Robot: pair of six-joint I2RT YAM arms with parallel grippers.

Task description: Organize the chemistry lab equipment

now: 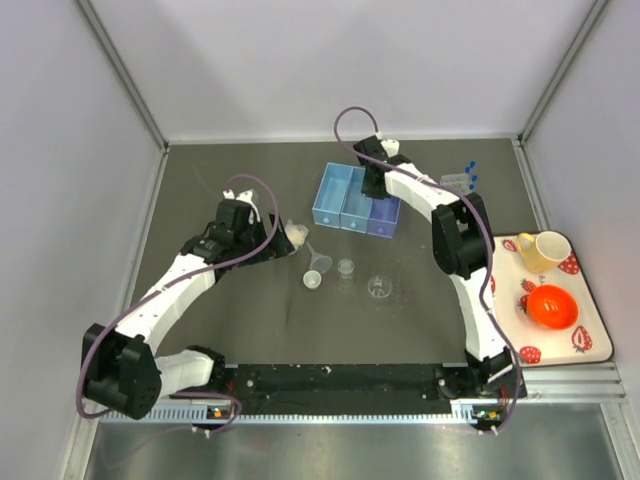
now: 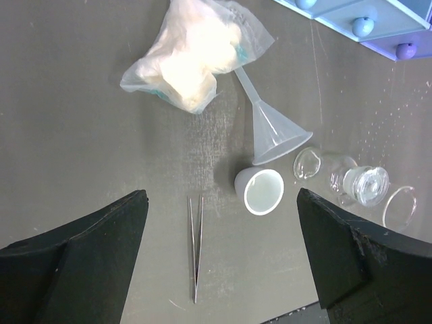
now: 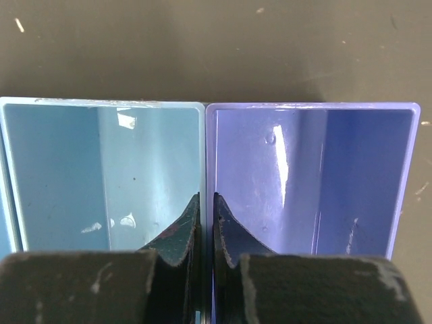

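At bench centre the funnel [image 2: 273, 131] lies on its side with its long axis diagonal: stem toward the far-left corner and the plastic bag [image 2: 192, 54], mouth toward the near-right. The tweezers [image 2: 196, 246] lie nearby, open tips toward the bag. The left gripper [image 2: 221, 194] hovers near them, jaws wide apart and empty. The right gripper [image 3: 204, 202], jaws nearly closed, straddles the adjoining walls of the light-blue bin [image 3: 101, 169] and the purple bin [image 3: 310, 169]; whether it grips them cannot be told.

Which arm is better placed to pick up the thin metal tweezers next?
Left: the left gripper, open, hovers near the thin metal tweezers; the right gripper is over the blue plastic bins.
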